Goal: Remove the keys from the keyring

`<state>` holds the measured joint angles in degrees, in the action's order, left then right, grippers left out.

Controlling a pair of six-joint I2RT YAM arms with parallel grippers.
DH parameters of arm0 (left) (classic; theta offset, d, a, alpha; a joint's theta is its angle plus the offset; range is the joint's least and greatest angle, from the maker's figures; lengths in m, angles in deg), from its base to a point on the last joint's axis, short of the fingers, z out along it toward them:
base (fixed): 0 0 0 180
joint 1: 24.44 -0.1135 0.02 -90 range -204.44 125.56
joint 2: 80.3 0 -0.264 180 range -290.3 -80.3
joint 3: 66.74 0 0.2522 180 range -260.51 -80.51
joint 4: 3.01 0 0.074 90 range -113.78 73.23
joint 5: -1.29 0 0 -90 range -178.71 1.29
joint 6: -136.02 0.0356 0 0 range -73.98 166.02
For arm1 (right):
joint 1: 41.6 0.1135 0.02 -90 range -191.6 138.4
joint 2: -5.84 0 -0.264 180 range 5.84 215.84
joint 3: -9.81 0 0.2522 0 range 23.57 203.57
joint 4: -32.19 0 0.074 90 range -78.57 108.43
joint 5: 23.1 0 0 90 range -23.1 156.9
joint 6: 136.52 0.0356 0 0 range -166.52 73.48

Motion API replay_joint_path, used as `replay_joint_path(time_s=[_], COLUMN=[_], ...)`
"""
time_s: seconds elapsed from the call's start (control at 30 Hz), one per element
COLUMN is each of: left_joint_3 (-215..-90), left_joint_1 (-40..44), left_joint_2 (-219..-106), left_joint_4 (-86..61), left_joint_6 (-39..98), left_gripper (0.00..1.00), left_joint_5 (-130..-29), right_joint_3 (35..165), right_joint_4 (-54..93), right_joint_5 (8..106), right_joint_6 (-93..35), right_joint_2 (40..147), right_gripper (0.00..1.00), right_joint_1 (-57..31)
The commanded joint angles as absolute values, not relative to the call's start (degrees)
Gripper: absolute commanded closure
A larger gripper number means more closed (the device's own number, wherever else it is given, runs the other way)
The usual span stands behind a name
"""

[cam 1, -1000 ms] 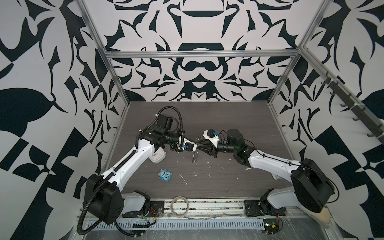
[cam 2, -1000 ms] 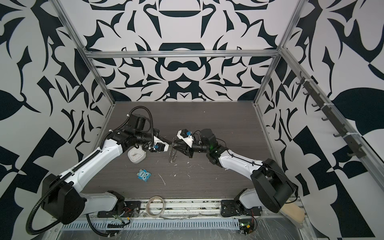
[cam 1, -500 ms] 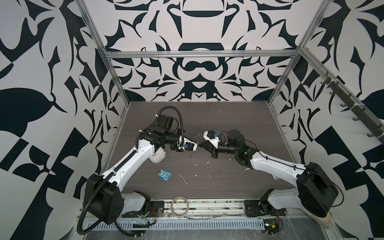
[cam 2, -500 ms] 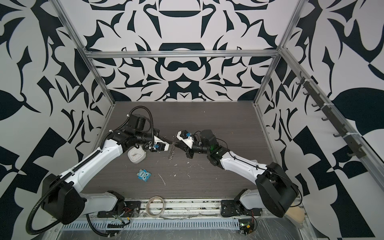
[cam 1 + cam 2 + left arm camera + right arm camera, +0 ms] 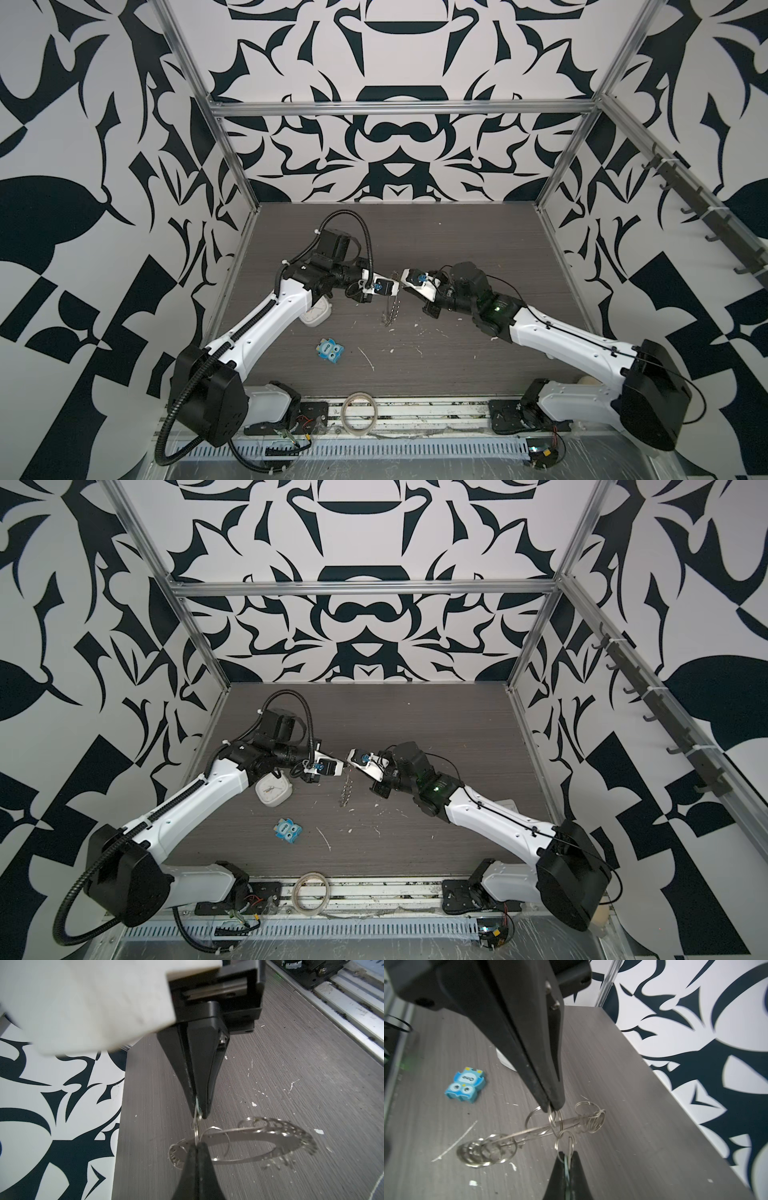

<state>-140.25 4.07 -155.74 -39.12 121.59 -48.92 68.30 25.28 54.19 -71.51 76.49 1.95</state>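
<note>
The keyring [image 5: 249, 1136], a flat grey disc fringed with small split rings, hangs edge-down between both grippers in both top views [image 5: 390, 309] [image 5: 345, 791], its lower rim well above the table. My left gripper [image 5: 196, 1146] [image 5: 395, 286] is shut on one split ring at the disc's upper rim. Opposite it, tip to tip, my right gripper [image 5: 565, 1154] [image 5: 402, 276] is shut on the pale mint tag of the keys [image 5: 566, 1164], which hangs from a neighbouring split ring. Only the tag's thin edge shows between the jaws. The metal key itself is hidden.
A white square clock [image 5: 316, 319] lies under the left arm. Nearer the front lies a blue owl toy [image 5: 331, 350] [image 5: 466, 1084]. A beige tape roll [image 5: 359, 413] rests on the front rail. White scraps litter the dark table [image 5: 457, 249].
My right gripper has shifted slightly away from the left gripper and closed its jaws on the tag. The left gripper stays shut on its ring, with the disc still hanging.
</note>
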Motion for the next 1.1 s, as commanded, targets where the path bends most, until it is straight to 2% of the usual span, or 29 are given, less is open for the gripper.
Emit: replay_joint_path(time_s=[0.0,0.33,0.53,0.73,1.07], left_joint_3=[-138.6,-140.4,-140.8,-141.2,-140.6], left_joint_1=[3.9,4.0,4.2,4.5,4.4], left_joint_2=[-154.8,-155.7,-156.1,-156.5,-156.5], left_joint_4=[-36.7,-35.0,-33.4,-30.7,-25.7], left_joint_6=[118.6,110.1,105.5,99.5,93.0], left_gripper=[1.0,1.0,1.0,1.0,1.0], left_joint_5=[-48.0,-45.7,-46.1,-47.9,-51.9], right_joint_3=[69.1,61.8,58.8,57.2,59.4], right_joint_4=[26.7,43.3,57.0,75.0,76.7], right_joint_5=[63.0,71.2,79.5,87.8,90.9], right_joint_6=[-76.0,-94.4,-105.6,-118.5,-124.5], right_joint_2=[73.1,72.1,76.6,85.6,87.1], right_gripper=[1.0,1.0,1.0,1.0,1.0], right_joint_1=[2.0,6.2,8.4,10.5,11.0])
